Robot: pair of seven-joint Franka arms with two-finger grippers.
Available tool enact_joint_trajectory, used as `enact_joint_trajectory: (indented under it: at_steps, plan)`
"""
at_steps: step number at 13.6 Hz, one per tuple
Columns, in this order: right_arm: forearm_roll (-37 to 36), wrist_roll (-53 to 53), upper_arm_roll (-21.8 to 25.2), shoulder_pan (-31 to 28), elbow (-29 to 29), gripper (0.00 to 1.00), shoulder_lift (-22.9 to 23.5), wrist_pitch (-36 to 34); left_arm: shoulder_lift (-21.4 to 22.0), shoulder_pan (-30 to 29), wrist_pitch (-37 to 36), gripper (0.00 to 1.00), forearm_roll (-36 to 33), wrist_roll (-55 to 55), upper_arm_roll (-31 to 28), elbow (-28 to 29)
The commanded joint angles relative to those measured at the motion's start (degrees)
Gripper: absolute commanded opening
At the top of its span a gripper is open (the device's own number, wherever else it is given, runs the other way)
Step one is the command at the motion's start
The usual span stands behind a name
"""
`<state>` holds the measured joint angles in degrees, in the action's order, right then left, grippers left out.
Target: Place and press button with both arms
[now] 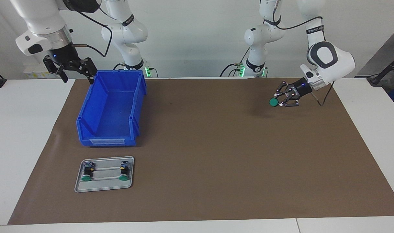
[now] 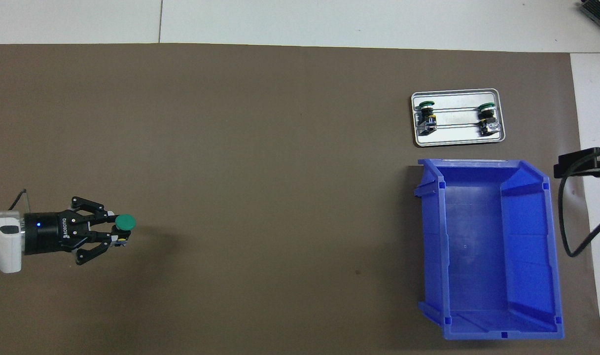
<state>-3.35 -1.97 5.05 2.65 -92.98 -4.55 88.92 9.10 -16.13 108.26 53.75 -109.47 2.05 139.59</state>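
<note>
Facing view
Left gripper (image 1: 278, 99): held in the air over the brown mat (image 1: 216, 145) at the left arm's end of the tabletop (image 1: 371, 136); the fingers are clenched on the button (image 1: 274, 102), its green cap turned sideways.
Right gripper (image 1: 74, 68): kept waiting beside the blue bin (image 1: 111, 108), above the bin's corner nearest the robots; the fingers are spread and nothing is held.
Metal tray (image 1: 104, 187): two more push-buttons are seen lying in it, farther from the robots than the bin.

Overhead view
Button (image 2: 125, 222): carried at the tip of the left gripper (image 2: 113, 231), well apart from the bin (image 2: 487, 246) and the tray (image 2: 457, 141).

Step in hand: judged to be the carrying of the button, placing not yet done.
Next move: the button is to be lowered and set cap-up on the mat, so that it can be pressed by the right gripper.
</note>
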Motion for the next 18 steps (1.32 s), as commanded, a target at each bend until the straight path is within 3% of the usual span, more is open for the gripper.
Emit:
enact_joint_trajectory:
  at_steps: [1, 10, 16, 18]
  plan:
    - [0.89, 0.31, -0.48, -0.54, -1.32, 1.00, -1.17, 0.65, 2.06, 0.13, -0.33, 0.00, 5.03, -2.94, 0.24, 3.31]
    - [0.89, 0.31, -0.48, -0.54, -1.32, 1.00, -1.17, 0.65, -2.77, 5.48, -0.16, 0.00, 23.22, -14.53, 0.24, 5.52]
    - [0.80, 0.31, -0.39, -0.54, -1.32, 1.00, -1.25, 0.65, -13.22, 13.30, 1.59, 0.00, 39.04, -24.12, 0.33, 0.52]
    - [0.89, 0.31, -0.48, -0.54, -1.32, 1.00, -1.17, 0.65, -14.55, 16.56, 1.77, 0.00, 44.58, -25.09, 0.33, -1.86]
